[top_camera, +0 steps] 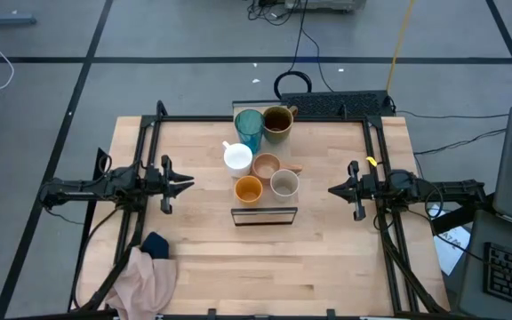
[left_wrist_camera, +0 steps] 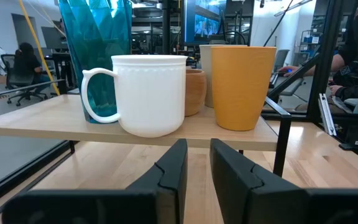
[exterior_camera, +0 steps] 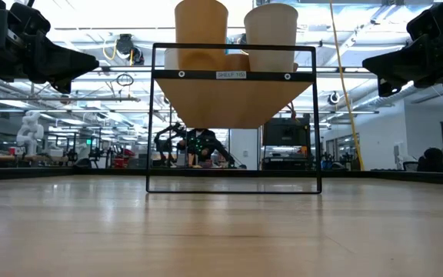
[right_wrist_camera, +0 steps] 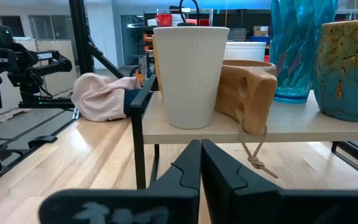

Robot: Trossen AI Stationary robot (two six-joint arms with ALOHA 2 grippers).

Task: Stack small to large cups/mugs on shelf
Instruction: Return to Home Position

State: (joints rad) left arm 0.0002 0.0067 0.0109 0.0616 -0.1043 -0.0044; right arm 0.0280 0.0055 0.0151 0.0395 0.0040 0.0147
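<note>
while checking the shelf (left_wrist_camera: 42, 126), counted six cups (top_camera: 266, 165) on it (none left); found left gripper (top_camera: 188, 185) slightly parted, right gripper (top_camera: 332, 189) closed, both empty.

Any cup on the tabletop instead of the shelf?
No: the high view shows all six cups standing on the shelf.

Two matte-black arms (top_camera: 96, 188) are trailing black cables (top_camera: 433, 210); left claw (top_camera: 188, 185) and right claw (top_camera: 332, 189) are showing angular dark fingers (left_wrist_camera: 169, 180).

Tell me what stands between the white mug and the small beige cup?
The tan wooden cup sits between the white mug and the beige cup, seen in the high view.
</note>
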